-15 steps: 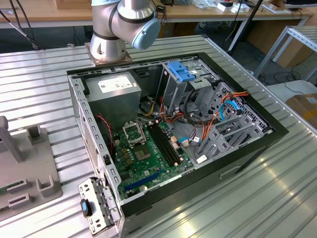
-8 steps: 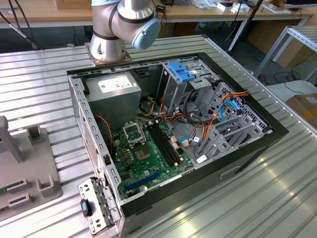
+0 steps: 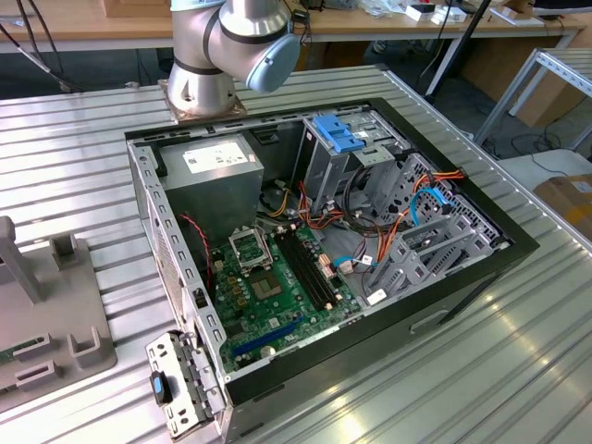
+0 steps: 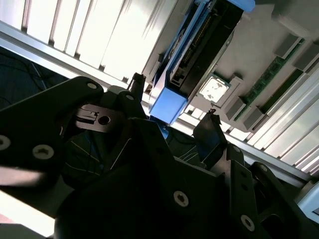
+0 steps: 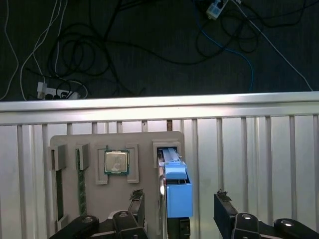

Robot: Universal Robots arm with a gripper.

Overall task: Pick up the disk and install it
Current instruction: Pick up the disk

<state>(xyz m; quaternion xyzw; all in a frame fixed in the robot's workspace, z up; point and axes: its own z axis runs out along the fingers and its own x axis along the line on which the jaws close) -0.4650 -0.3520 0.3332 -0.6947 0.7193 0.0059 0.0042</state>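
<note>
The disk (image 5: 177, 191) stands on edge in a slot of a grey holder (image 5: 144, 142) on the ribbed metal table, its dark body framed by a bright blue carrier. In both wrist views my gripper (image 5: 178, 201) is open and straddles the disk's near end. One black fingertip (image 5: 135, 198) is on one side and the other fingertip (image 5: 222, 200) on the other, each with a gap to the carrier. The second wrist view shows the disk (image 4: 199, 45) rising away from the gripper (image 4: 174, 98), blue end nearest. The holder (image 3: 55, 314) sits at the exterior view's left.
The holder also carries a processor chip (image 5: 116, 162) and memory sticks (image 5: 79, 184). The open computer case (image 3: 324, 231) lies mid-table, with a drive cage topped by a blue clip (image 3: 338, 134). The arm's base (image 3: 222, 46) stands behind it. Cables lie on the floor beyond the table edge (image 5: 159, 102).
</note>
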